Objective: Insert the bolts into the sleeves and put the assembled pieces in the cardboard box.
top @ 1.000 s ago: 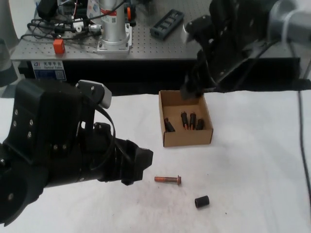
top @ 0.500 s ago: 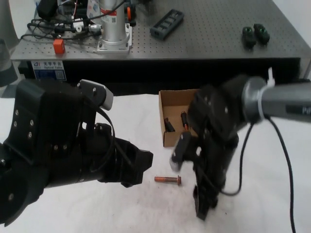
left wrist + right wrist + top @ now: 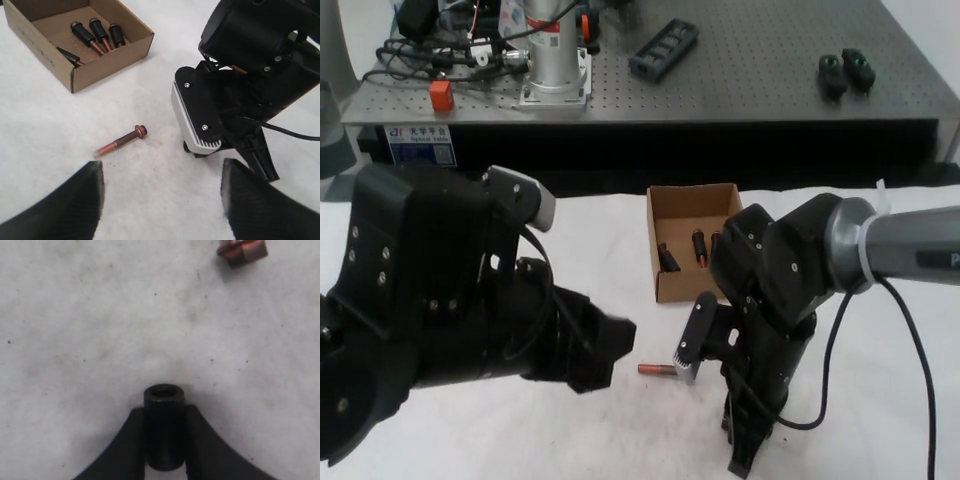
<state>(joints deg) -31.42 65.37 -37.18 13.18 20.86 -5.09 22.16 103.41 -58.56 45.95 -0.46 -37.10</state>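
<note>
Grip of right gripper (image 3: 164, 412) fingers on short black cylindrical sleeve (image 3: 164, 427).
Axis along fingers, bore outward; copper-coloured bolt (image 3: 121, 140) flat, head toward sleeve; left gripper (image 3: 162, 172) fingers wide.

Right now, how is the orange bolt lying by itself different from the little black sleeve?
The bolt is coppery; the sleeve is black. The bolt is long and thin with a wider head; the sleeve is short and stubby with a hole in its end. The bolt lies free, nothing touching it; the sleeve sits between the fingers of the right gripper. Both rest on the white cloth, outside the cardboard box.
</note>
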